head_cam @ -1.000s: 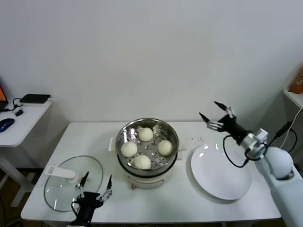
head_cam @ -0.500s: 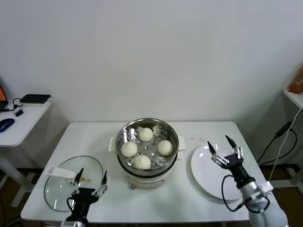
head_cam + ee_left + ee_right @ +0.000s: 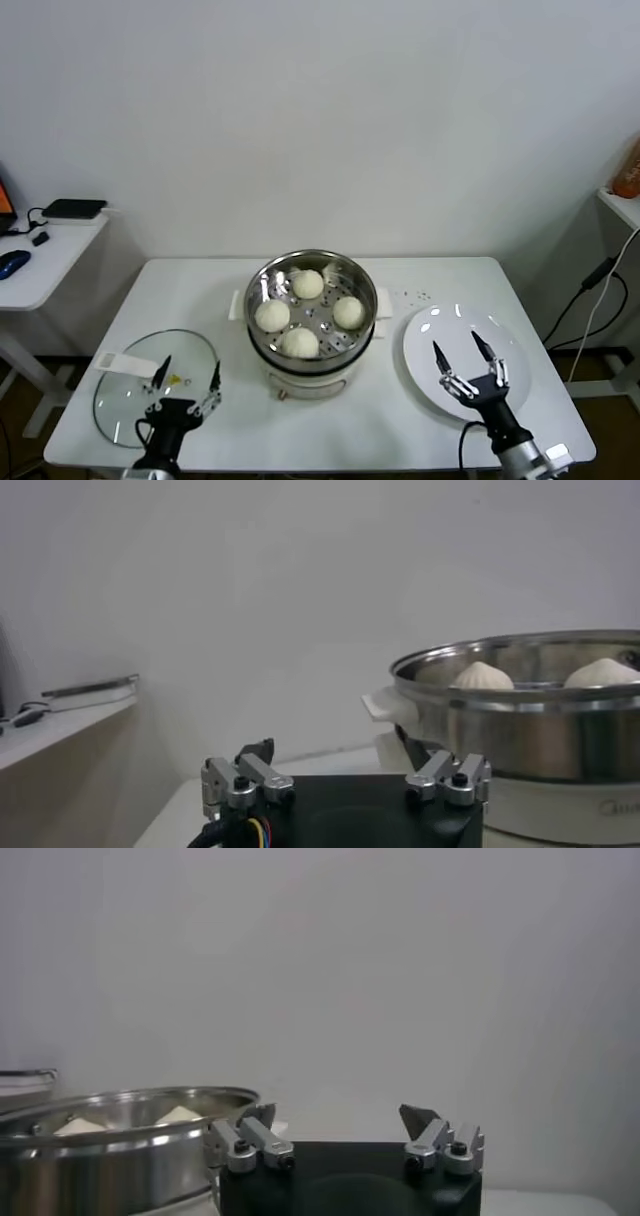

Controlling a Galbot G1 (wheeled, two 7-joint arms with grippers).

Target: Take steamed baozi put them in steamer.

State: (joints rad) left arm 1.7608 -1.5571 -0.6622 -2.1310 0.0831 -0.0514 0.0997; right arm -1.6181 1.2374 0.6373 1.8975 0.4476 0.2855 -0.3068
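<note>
Right end effector (image 3: 469, 360) spread, empty, above glossy round plate (image 3: 425, 345) | four pleated buns (image 3: 308, 285) in perforated steel steamer (image 3: 262, 285)

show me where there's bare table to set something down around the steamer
Bare tabletop lies behind the glass lid, left of the steamer. More lies behind the white plate. The near edge is crowded: left gripper over the lid, right gripper over the plate.

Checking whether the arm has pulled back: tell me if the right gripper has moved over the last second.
Yes. The right gripper, open and empty, has come down from beyond the white plate's far edge to its near side, towards the robot.
</note>
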